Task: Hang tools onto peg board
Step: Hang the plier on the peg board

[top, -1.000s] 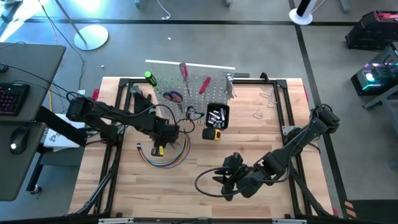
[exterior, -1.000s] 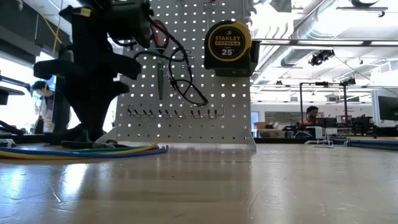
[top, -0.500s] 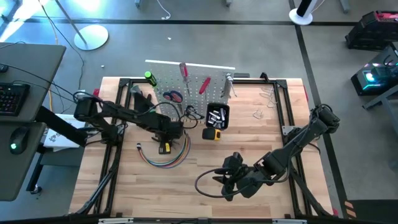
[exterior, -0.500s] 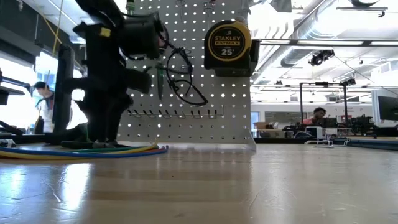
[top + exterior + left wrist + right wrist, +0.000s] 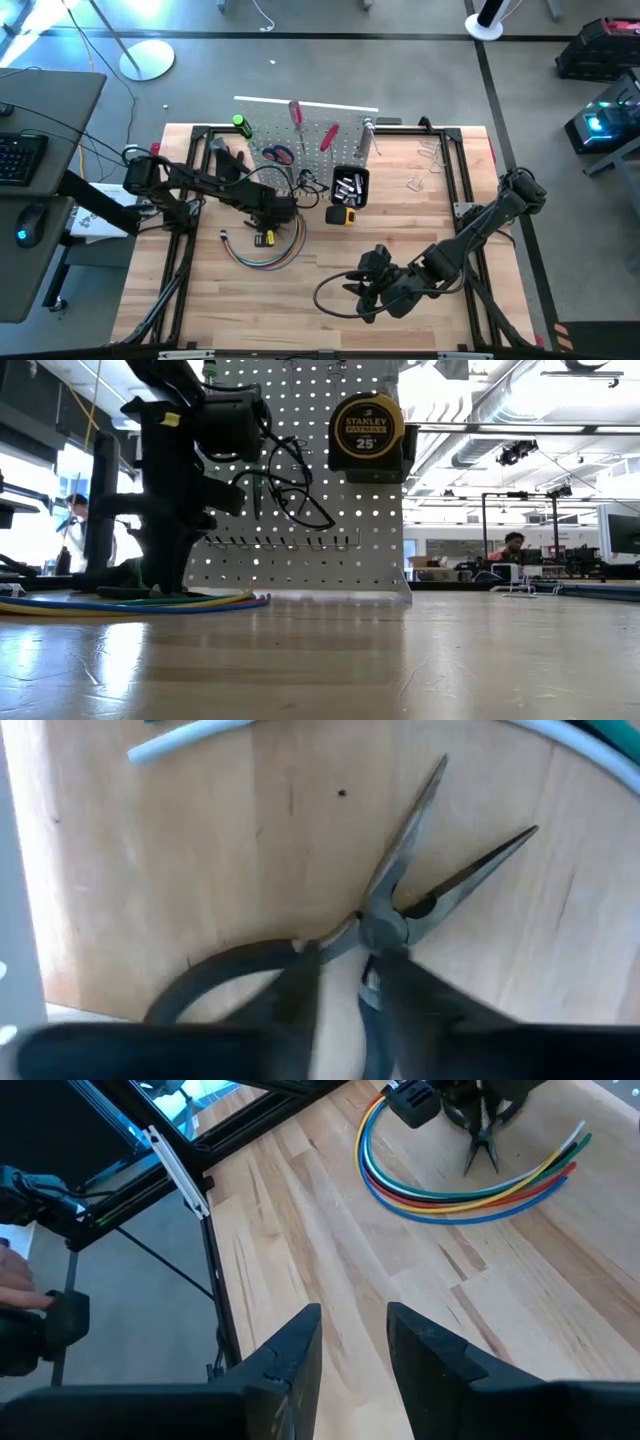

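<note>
Black-handled pliers lie flat on the wooden table with their nose spread open, inside the curve of the coloured cable bundle. My left gripper points straight down over them, in front of the white peg board, its fingers closed in just behind the pliers' pivot. The board carries red scissors, a green screwdriver, red screwdrivers and a black bin; a yellow tape measure shows in front of it. My right gripper hovers open near the table's front edge, with nothing between its fingers. My left gripper comes from above, pointing down, and has the pliers between its two fingers at the roots of the handles, just behind the pivot. One handle curves out past a finger. The pliers lie flat on the table, nose pointing away.
The cable bundle curves round the pliers on the near side. Loose metal pieces lie at the far right. A black frame borders the table. Bare wood spreads between the two arms. A person sits far behind.
My left gripper has come down toward the table and a little toward its right edge, onto the pliers. The pliers have stayed flat on the wood. My right arm has kept still.
</note>
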You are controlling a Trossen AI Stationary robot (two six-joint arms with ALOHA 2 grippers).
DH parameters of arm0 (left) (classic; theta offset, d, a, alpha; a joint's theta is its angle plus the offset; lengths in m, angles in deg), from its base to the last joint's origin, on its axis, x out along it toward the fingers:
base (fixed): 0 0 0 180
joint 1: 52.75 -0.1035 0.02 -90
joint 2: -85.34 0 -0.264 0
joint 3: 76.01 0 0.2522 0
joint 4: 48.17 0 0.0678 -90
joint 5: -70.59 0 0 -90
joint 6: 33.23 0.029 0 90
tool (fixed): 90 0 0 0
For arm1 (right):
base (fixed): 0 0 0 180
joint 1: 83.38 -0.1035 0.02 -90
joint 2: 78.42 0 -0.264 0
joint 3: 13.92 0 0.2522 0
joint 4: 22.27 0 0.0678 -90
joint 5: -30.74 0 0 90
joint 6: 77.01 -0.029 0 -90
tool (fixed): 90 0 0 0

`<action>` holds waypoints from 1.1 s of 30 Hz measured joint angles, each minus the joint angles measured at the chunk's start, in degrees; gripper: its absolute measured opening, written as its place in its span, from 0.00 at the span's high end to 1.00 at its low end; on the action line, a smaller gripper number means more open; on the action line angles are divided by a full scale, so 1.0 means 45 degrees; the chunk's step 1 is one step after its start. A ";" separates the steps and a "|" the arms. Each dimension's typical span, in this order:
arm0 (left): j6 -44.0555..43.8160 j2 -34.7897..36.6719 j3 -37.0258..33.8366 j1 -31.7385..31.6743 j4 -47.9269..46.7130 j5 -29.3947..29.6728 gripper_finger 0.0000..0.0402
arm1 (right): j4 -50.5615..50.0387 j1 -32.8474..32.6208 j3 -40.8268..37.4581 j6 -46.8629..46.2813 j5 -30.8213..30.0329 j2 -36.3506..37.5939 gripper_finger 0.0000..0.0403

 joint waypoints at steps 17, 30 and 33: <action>-0.2830 0.2676 -0.0269 0.0593 -0.0655 -0.2315 1.00 | -0.0501 -0.0097 0.0000 0.0018 -0.0087 -0.0005 0.73; -0.4786 0.5197 -0.0248 0.0771 -0.1652 -0.2430 1.00 | -0.0660 -0.0007 0.0000 0.0024 -0.0103 -0.0005 0.73; -0.4323 0.5112 -0.0248 0.0810 -0.1565 -0.2391 0.97 | -0.0661 0.0107 0.0000 0.0034 -0.0107 -0.0005 0.73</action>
